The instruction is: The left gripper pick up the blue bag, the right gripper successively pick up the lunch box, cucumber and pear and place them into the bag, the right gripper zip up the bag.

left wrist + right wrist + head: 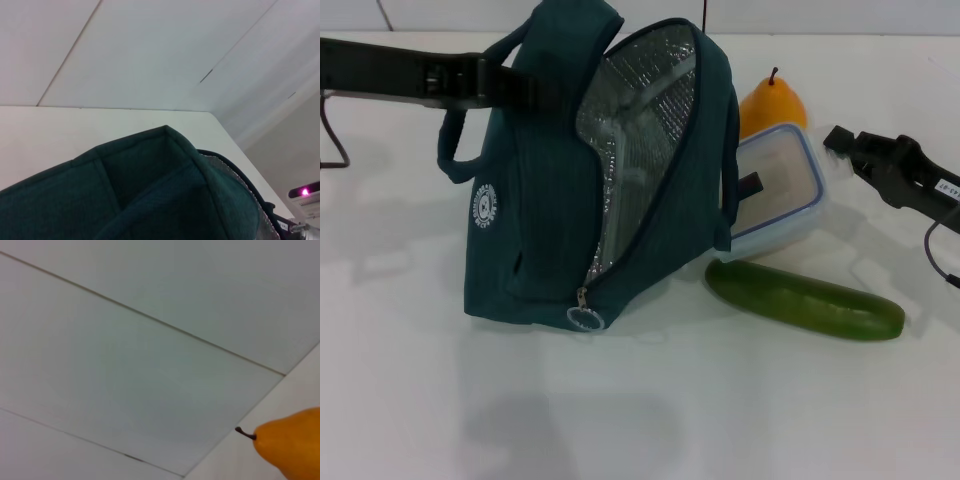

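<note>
The blue bag (530, 230) hangs tilted over the white table, its silver-lined mouth (640, 150) open to the right. My left gripper (505, 85) is shut on its upper fabric, and the bag's top (150, 195) fills the lower part of the left wrist view. The clear lunch box (778, 190) with a blue rim leans just right of the opening. Behind it stands the orange pear (772, 105), also in the right wrist view (292, 445). The green cucumber (805, 298) lies in front. My right gripper (842, 142) is shut on the lunch box's right edge.
A ring-shaped zipper pull (585, 318) hangs at the bag's lower front corner. The bare white tabletop (640, 420) stretches in front of the bag. A pale wall (125, 340) stands behind the table. A dark cable (938, 255) trails from the right arm.
</note>
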`<action>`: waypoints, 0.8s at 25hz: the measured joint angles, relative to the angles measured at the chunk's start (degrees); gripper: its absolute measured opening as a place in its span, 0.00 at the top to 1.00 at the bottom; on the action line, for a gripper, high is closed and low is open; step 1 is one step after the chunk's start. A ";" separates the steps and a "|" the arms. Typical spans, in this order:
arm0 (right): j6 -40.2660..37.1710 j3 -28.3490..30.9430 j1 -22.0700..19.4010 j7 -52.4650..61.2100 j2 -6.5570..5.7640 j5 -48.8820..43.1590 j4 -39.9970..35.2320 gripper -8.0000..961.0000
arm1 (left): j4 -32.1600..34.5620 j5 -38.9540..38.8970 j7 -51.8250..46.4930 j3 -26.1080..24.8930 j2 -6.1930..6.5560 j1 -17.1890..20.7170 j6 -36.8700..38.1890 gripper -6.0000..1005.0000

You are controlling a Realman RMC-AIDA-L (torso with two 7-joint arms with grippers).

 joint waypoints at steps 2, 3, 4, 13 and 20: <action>-0.52 0.03 -0.25 0.03 0.00 0.66 0.04 0.92 | -0.02 0.00 0.01 0.00 0.00 0.17 -0.02 0.93; -0.87 0.06 -0.48 0.08 0.00 0.94 0.06 0.92 | -0.02 0.00 0.02 0.00 0.00 0.21 -0.02 0.93; -1.11 0.07 -0.64 0.12 -0.02 1.26 0.09 0.92 | -0.03 0.00 0.05 0.00 -0.03 0.24 -0.03 0.93; -2.40 0.14 -2.42 0.95 -0.34 3.64 0.88 0.92 | -0.46 -0.03 0.62 0.00 -0.09 0.23 -0.09 0.93; -4.39 0.28 -4.70 1.64 -0.51 7.32 1.45 0.92 | -1.68 -0.30 1.08 0.00 -0.02 0.11 -0.09 0.93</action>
